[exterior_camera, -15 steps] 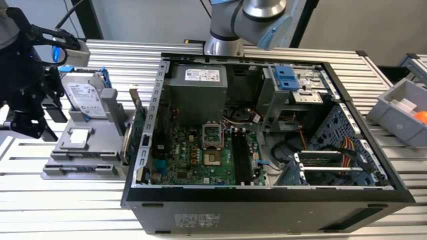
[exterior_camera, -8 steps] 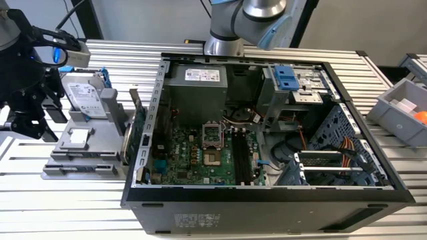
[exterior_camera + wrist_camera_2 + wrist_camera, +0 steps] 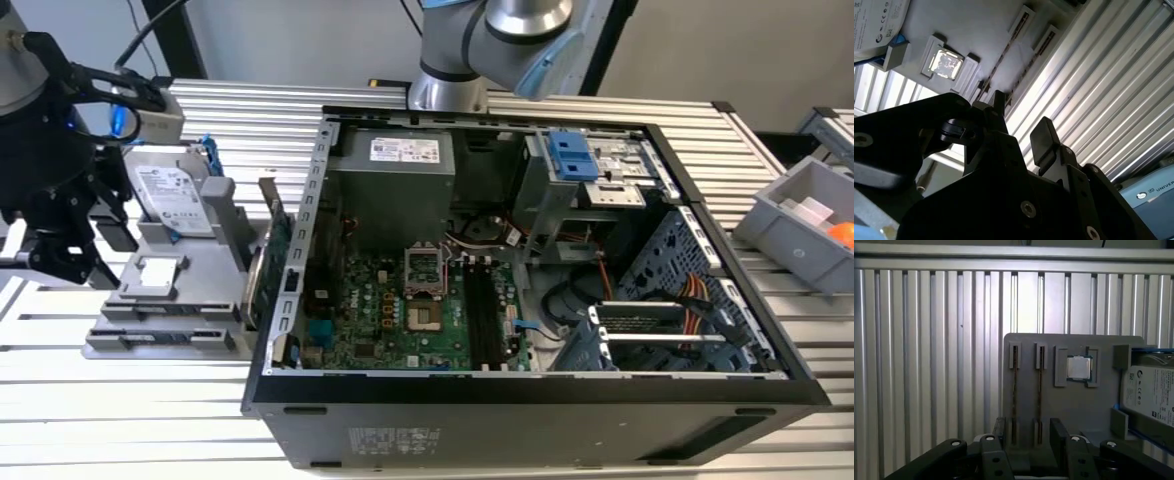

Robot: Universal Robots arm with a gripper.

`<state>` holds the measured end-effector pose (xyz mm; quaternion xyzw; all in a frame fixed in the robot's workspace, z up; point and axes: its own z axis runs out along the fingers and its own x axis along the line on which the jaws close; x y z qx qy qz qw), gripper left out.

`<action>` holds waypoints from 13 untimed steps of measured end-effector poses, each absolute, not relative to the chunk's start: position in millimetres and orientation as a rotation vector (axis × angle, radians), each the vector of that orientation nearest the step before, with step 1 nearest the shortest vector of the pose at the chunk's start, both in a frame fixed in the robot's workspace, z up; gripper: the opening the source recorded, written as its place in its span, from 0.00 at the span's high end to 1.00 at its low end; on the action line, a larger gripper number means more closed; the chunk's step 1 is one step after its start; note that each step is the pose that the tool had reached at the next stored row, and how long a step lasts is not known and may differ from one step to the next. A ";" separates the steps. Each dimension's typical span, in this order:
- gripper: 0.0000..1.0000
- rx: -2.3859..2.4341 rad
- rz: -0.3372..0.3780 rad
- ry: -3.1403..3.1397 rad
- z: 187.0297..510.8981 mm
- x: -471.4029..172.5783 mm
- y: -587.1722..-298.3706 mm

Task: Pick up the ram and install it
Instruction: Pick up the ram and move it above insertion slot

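Note:
Two ram sticks stand on edge in the slots of a grey holder plate, one stick beside the other. In the second wrist view they show as thin dark lines. My gripper hangs open above the near ends of those slots, with nothing between its black fingers. In the exterior view the gripper is at the far left, over the holder. The open computer case lies in the middle, with the black memory slots on its green motherboard.
A processor chip and a silver hard drive share the holder. A green card with a metal bracket leans between holder and case. A grey bin stands at the exterior view's right. The table is ribbed aluminium.

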<state>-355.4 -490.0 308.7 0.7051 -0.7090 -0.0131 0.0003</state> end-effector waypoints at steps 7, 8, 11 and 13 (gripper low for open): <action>0.00 2.215 -0.041 -2.227 303.1 -355.4 -489.9; 0.00 2.215 -0.041 -2.227 302.3 -355.5 -489.9; 0.00 2.215 -0.041 -2.227 299.9 -355.5 -489.9; 0.00 2.215 -0.041 -2.227 298.4 -355.5 -489.9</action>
